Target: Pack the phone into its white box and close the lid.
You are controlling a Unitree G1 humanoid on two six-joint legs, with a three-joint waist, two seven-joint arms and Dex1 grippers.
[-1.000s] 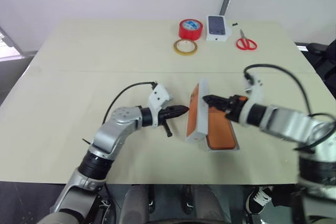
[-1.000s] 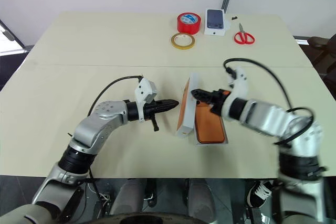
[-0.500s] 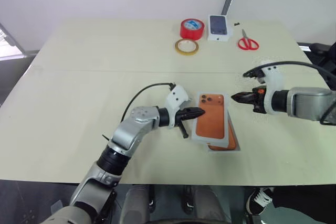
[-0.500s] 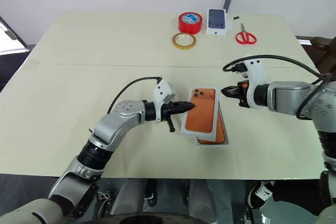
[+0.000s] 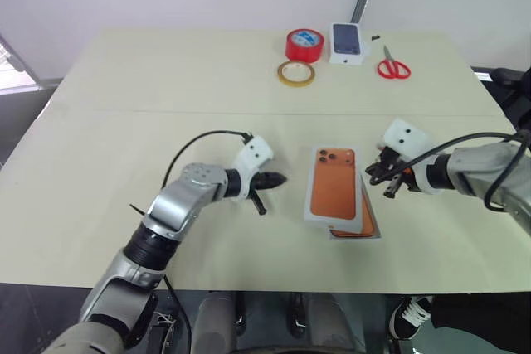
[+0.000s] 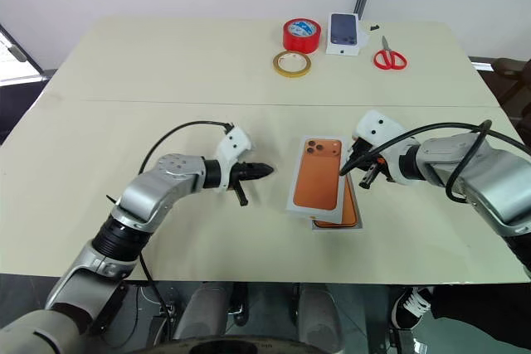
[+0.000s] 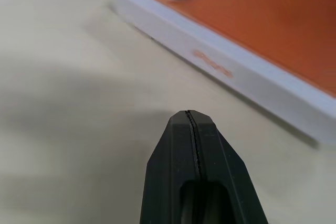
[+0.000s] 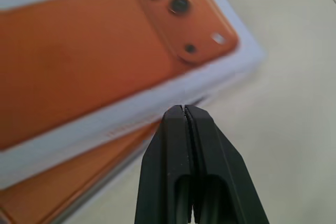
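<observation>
Beige table [image 5: 124,97] — lid [image 5: 333,186] askew over white box [image 5: 371,223]; left gripper [image 5: 278,179], right gripper [image 5: 371,173] both clenched, empty.

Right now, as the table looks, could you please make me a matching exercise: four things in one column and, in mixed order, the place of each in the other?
Things:
1. red tape roll
2. scissors
3. lid
4. left gripper

Places:
a. lying askew over the phone
b. far side of the table, right of the small printed box
c. far side, just behind the yellow tape ring
d. left of the lid, jaws shut on nothing

Pairs: 1-c, 2-b, 3-a, 4-d.
</observation>
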